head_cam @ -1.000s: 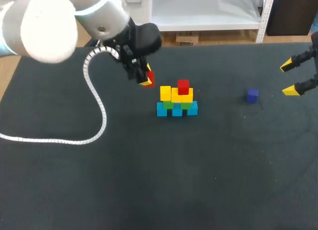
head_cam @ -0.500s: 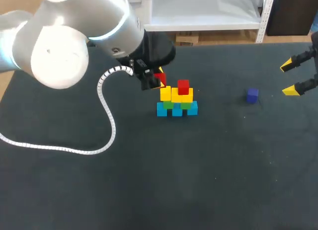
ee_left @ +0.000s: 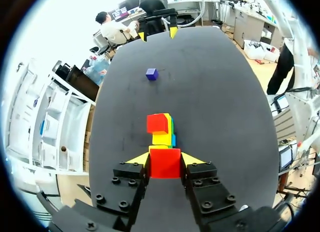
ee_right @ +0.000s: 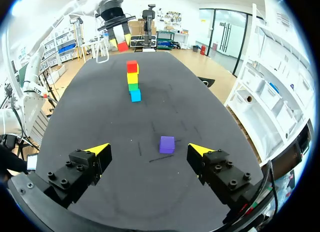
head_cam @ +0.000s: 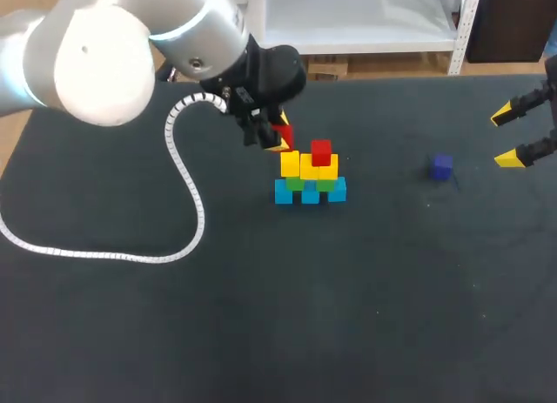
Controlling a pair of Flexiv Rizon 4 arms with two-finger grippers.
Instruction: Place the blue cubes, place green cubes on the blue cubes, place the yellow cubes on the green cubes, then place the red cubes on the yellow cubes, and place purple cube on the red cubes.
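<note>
Near the middle of the dark table (head_cam: 130,333), a small stepped pile of plain, bright, matching cubes. At the bottom, three blue cubes (head_cam: 311,195) in a row, side by side. On those, two green cubes (head_cam: 296,184), largely hidden by the layer above. Over them, three yellow cubes (head_cam: 309,166) in a row about as wide as the blue base. On top, one placed red cube (head_cam: 321,151), upright, above the middle and right cubes of the yellow row.

Left gripper (ee_left: 165,159): pinches the held red cube (ee_left: 165,163) from two sides, yellow tips pressed against its flanks. Hangs close over the pile's left end, by the leftmost yellow cube; cannot tell whether the held cube touches the yellow one. From the left wrist, pile seen end-on just ahead of the fingers, with the placed red cube uppermost and yellow, green and blue edges beneath.

Purple cube (head_cam: 442,166): alone on the table, flat, well to the right of the pile, touching nothing else. Lies ahead of the right gripper (ee_right: 149,149), roughly in line with the gap between its fingers, apart from both.

Right gripper near the table's right edge, jaws spread wide, holding nothing, well apart from the pile.

White coiled cable (head_cam: 187,203) from the left arm, looping across the table's left half, apart from the cubes.
</note>
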